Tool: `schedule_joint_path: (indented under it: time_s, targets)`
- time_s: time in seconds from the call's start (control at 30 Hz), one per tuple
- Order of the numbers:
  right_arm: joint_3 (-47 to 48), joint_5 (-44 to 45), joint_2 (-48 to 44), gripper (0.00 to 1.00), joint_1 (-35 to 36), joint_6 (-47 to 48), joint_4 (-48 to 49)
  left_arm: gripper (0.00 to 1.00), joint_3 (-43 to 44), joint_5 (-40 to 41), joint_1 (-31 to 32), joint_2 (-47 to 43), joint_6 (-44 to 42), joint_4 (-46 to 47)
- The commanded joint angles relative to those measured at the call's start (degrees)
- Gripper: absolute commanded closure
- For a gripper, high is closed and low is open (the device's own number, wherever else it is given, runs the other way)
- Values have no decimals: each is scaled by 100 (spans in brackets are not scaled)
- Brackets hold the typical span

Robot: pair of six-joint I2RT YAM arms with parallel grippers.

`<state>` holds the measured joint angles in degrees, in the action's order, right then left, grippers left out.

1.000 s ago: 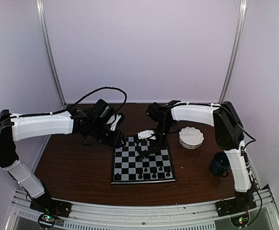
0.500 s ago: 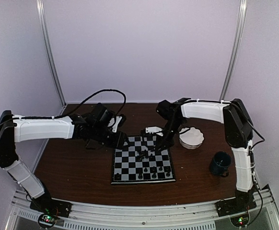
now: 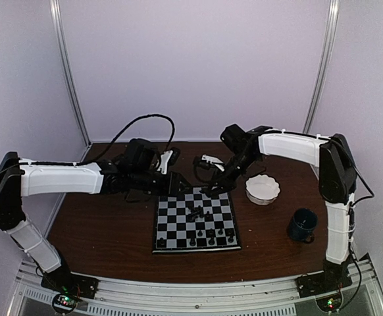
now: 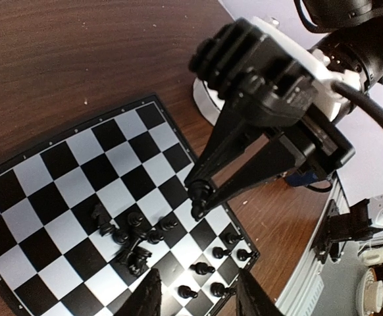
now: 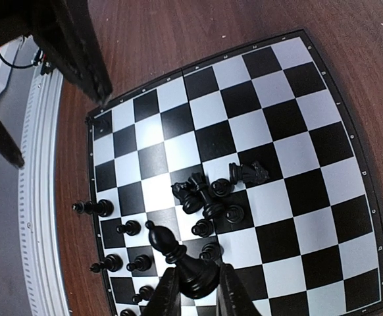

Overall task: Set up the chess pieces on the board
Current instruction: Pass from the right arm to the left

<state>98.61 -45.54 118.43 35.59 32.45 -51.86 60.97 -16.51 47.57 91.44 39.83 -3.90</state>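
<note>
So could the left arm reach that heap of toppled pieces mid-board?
Probably yes. The left gripper hangs open above the far edge of the board, and nothing covers the heap. The right gripper, holding a piece, hovers close beside the heap, so the two could bump.

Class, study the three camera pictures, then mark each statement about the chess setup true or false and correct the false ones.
1. The right gripper holds a black chess piece. True.
2. The white bowl sits on the board. False: it stands on the table, to the right of the board.
3. Several pieces lie in a heap near the board's middle. True.
4. The left gripper grips a piece. False: its jaws stand apart with nothing between them.
</note>
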Motion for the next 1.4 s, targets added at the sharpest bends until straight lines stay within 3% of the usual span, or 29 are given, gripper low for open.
schedule_joint_path:
  time_s: [0.0, 0.83, 1.37]
  targets:
    - [-116, -447, -343, 85, -44, -388, 174, 62, -52, -343, 21, 190, 323, 762]
    - [-271, -569, -532, 85, -44, -529, 294, 67, 475, -797, 94, 995, 631, 1229]
    - [-350, -583, -556, 84, -44, -518, 303, 81, 539, -904, 94, 1165, 733, 1480]
